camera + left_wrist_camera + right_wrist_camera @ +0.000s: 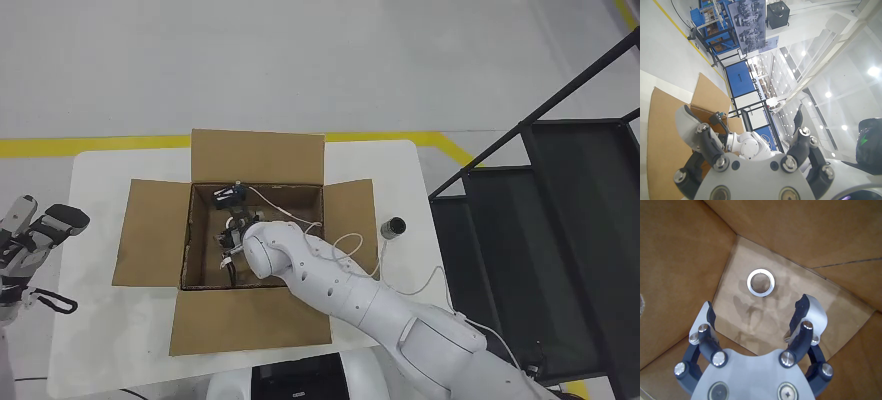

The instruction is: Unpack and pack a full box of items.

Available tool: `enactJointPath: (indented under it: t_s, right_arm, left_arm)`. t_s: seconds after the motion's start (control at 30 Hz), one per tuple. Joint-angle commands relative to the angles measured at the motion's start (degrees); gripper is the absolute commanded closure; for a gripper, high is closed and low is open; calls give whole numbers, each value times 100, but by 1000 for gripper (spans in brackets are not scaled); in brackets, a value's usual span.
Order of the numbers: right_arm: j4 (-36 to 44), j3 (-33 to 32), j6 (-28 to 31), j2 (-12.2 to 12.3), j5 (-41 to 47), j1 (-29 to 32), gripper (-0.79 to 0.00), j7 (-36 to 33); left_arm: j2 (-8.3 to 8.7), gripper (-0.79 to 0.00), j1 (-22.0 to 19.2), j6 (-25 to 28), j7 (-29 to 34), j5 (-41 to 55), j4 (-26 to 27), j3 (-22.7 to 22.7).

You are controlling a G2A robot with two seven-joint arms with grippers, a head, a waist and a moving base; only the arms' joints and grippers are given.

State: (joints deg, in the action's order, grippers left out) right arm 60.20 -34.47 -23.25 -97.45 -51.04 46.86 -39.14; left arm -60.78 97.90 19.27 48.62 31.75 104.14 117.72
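An open cardboard box [150, 245] sits in the middle of the white table, all its flaps folded out. My right arm goes down into it, and my right gripper [757, 310] hangs open above the box floor [810, 306]. A silver metal ring [761, 282] lies flat on that floor, just beyond the fingertips and not touched. My left gripper [45, 235] stands open and holds nothing at the table's left edge, off to the side of the box. In the left wrist view its fingers [687, 121] point up and away, with the box flap [662, 128] behind them.
A small dark cylinder with a silver top [393, 229] stands on the table right of the box. A black metal staircase [560, 220] rises beside the table on the right. A yellow floor line [90, 146] runs behind the table.
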Motion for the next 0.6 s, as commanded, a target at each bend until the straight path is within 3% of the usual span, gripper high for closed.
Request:
enactJointPath:
  t_s: [0.0, 0.13, 0.37, 0.5, 0.57]
  right_arm:
    - [5, -31, 9, 4, 32, 43, -785, 68]
    - [-59, -102, 212, -9, 98, 141, -785, 263]
    - [-370, -252, 24, -130, 327, 181, -785, 939]
    - [-554, -279, -100, -219, 452, 154, -560, 1107]
    - [-655, -266, -180, -264, 456, 123, -382, 1168]
  left_arm:
    - [0, -785, 0, 0, 0, 0, 0, 0]
    - [0, -785, 0, 0, 0, 0, 0, 0]
    - [0, -785, 0, 0, 0, 0, 0, 0]
    - [0, -785, 0, 0, 0, 0, 0, 0]
    - [0, -785, 0, 0, 0, 0, 0, 0]
